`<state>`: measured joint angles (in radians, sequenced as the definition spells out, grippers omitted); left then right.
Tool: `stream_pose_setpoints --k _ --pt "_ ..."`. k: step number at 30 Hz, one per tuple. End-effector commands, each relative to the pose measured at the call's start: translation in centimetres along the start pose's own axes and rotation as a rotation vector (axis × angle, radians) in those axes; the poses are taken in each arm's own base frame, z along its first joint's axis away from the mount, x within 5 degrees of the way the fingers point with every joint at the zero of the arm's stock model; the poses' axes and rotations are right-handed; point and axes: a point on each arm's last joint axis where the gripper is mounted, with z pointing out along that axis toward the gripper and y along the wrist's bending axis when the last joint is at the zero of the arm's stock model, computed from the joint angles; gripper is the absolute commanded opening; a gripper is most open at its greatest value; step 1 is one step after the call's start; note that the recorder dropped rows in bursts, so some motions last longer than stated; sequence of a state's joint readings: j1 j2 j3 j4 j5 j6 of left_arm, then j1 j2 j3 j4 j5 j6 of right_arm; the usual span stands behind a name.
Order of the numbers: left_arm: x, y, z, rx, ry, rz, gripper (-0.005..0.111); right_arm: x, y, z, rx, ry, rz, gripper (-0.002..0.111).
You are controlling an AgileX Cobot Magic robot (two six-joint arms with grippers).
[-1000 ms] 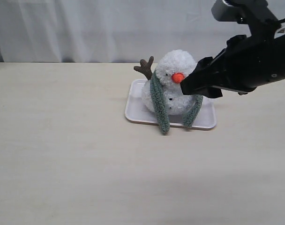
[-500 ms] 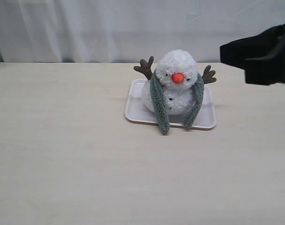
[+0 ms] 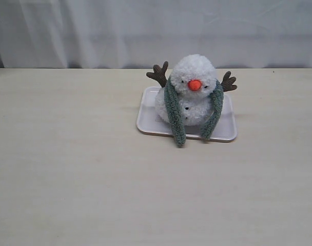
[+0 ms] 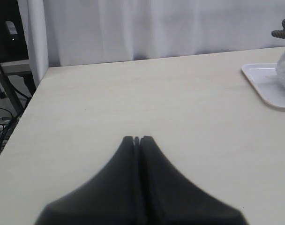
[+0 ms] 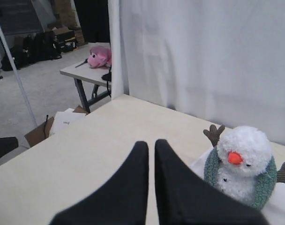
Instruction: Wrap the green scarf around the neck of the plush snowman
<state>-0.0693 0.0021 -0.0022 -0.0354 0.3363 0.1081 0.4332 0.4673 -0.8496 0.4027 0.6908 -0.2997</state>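
Withdrawn from plush snowman: right gripper, pressed together, empty; left gripper likewise. Round neck, green scarf left draped; wrap judged done.

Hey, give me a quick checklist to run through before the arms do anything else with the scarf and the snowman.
1. The plush snowman stands upright on the tray: ok.
2. The green scarf is draped over the neck, one end hanging down each side of the front: ok.
3. Scarf ends crossed in front: not ok, they hang apart.
4. Scarf's run behind the neck: cannot tell, it is hidden.
5. The left end effector is shut and empty: ok.
6. The right end effector is shut and empty, back from the snowman: ok.
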Motion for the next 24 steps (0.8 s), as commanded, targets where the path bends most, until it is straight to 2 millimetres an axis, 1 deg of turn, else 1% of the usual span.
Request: stream_pose_setpoints --k 1,10,17,19,24 --pt "-0.1 0.0 0.0 -0.004 -0.013 -0.008 0.000 0.6 1.1 -3.3 -0.026 -0.064 -0.026 0.004" --pt "-0.1 0.0 0.0 -0.004 -0.013 -0.008 0.000 1.6 2.4 -8.6 -0.029 -0.254 -0.076 0.004" --pt "-0.1 0.0 0.0 -0.004 -0.013 -0.008 0.000 2.6 3.1 -11.5 -0.031 -0.364 -0.105 0.004" --pt "-0.1 0.0 0.0 -0.004 -0.013 -0.008 0.000 2.9 3.3 -12.2 -0.031 -0.391 -0.113 0.004" --pt "-0.1 0.0 0.0 -0.004 -0.013 -0.008 0.000 3.0 3.3 -12.3 -0.031 -0.396 -0.114 0.004"
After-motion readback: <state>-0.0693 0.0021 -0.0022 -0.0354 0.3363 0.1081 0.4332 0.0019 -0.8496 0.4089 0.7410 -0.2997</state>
